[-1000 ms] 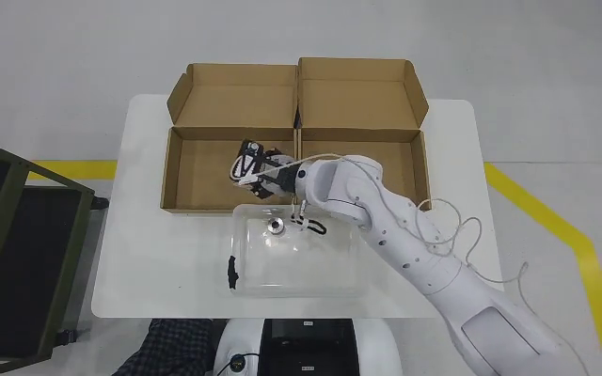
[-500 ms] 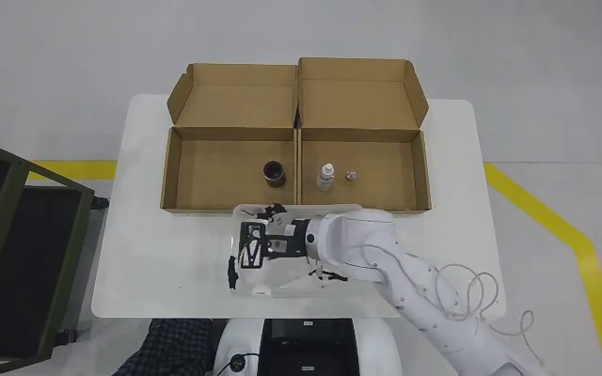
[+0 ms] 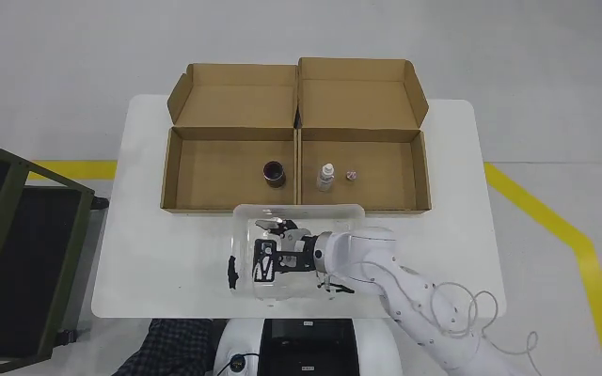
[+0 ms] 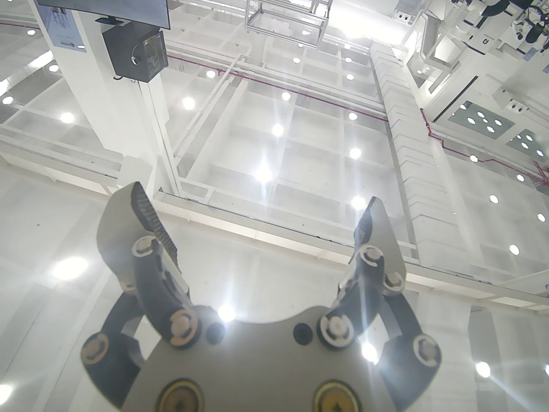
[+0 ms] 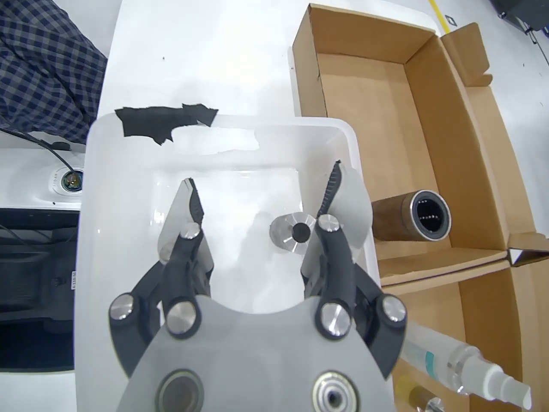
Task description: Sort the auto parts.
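My right gripper (image 5: 262, 180) hangs open over the clear plastic bin (image 5: 128, 182), above a small silver part with a black centre (image 5: 291, 233) that lies close to one finger. From above, the right gripper (image 3: 264, 260) is over the bin's (image 3: 348, 212) left half. A dark cylindrical bearing (image 3: 273, 171) lies in the left cardboard box (image 3: 202, 169), also seen as bearing (image 5: 411, 220). A white spray bottle (image 3: 325, 176) and a small part (image 3: 352, 174) sit in the right box (image 3: 400, 174). My left gripper (image 4: 253, 199) is open, empty, pointing at the ceiling.
Both boxes stand side by side at the table's (image 3: 141, 207) far half, lids folded back. A strip of black tape (image 3: 230, 273) sticks to the bin's left rim. A green cart (image 3: 33, 263) stands left of the table.
The right arm drew back from the left box, where the dark bearing now lies, and came over the clear bin, then sank a little toward its front.
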Tool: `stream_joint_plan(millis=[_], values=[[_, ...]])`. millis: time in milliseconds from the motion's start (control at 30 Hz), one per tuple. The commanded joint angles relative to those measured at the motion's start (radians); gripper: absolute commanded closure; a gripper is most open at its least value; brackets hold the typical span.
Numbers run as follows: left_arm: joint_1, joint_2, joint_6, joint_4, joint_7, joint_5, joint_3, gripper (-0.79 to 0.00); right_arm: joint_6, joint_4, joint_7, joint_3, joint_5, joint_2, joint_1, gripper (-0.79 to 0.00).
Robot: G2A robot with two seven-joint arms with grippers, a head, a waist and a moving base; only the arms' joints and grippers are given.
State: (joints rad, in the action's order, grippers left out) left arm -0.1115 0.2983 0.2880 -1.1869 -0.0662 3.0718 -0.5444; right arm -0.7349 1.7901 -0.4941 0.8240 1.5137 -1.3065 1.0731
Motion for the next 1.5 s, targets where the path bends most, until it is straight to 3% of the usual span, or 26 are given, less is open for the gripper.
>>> stream_joint_plan(millis=[0, 800, 1367, 1467], values=[[0.000, 0.000, 0.000, 0.000, 0.000, 0.000, 0.000, -0.785, 0.004, -0.009, 0.008, 0.003, 0.009, 0.001, -0.001, -0.529], [0.000, 0.000, 0.000, 0.000, 0.000, 0.000, 0.000, -0.785, 0.038, -0.181, 0.036, -0.023, 0.036, -0.012, -0.073, -0.505], [0.000, 0.000, 0.000, 0.000, 0.000, 0.000, 0.000, -0.785, 0.067, -0.256, 0.017, -0.065, -0.012, -0.037, -0.121, -0.323], [0.000, 0.000, 0.000, 0.000, 0.000, 0.000, 0.000, -0.785, 0.066, -0.263, 0.010, -0.068, -0.014, -0.038, -0.124, -0.249]])
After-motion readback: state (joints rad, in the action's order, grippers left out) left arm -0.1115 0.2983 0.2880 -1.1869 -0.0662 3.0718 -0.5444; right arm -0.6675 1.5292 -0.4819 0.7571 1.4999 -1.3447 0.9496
